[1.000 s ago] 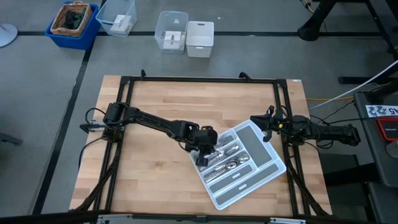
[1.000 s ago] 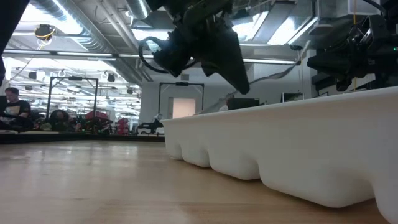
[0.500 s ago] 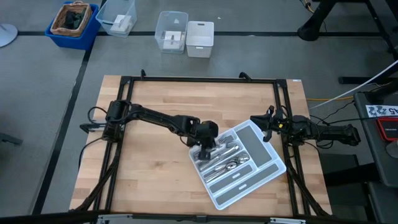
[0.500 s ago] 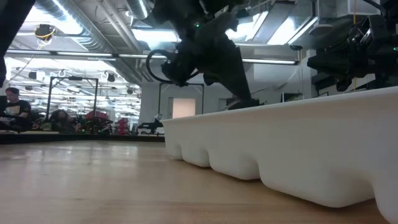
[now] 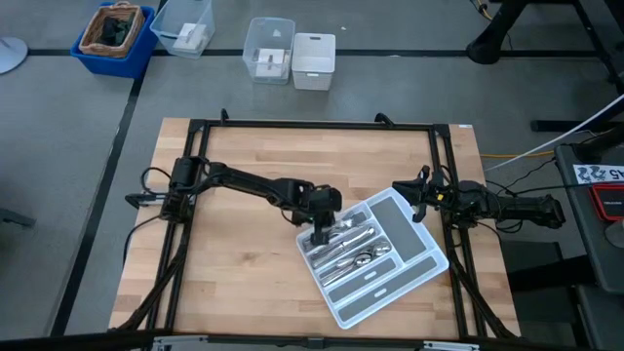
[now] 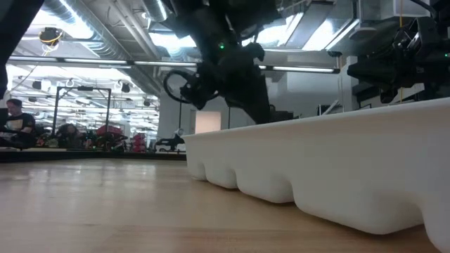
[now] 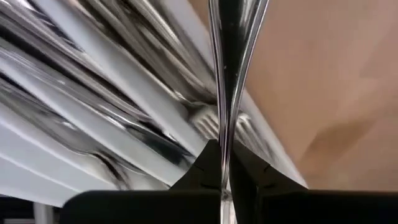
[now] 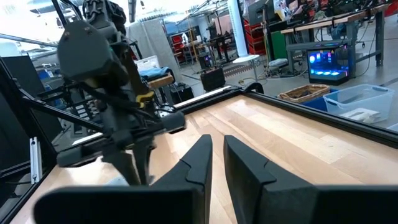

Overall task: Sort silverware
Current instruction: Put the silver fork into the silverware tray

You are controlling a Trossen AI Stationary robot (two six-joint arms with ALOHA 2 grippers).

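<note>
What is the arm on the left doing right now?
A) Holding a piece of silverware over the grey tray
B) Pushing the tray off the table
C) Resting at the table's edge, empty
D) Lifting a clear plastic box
A: the left gripper is shut on a slim shiny utensil, poised at the end of the tray where other silverware lies.

The right end effector [image 8: 214, 163] shows its two dark fingers [image 8: 198, 163] close together, with only a narrow gap between them and nothing in it. Ahead of them lies the wooden worktop [image 8: 292, 140], bordered by a black frame rail [image 8: 323, 112]. Ahead and to one side, the other arm [image 8: 99, 68] stands over the worktop with its end effector [image 8: 134, 165] pointing down. Beyond the frame, farther from the fingers, are a wicker basket [image 8: 305, 93] in a blue bin and a clear box [image 8: 367, 102]. The room behind shows benches and a blue lit screen [image 8: 328, 62].
</note>
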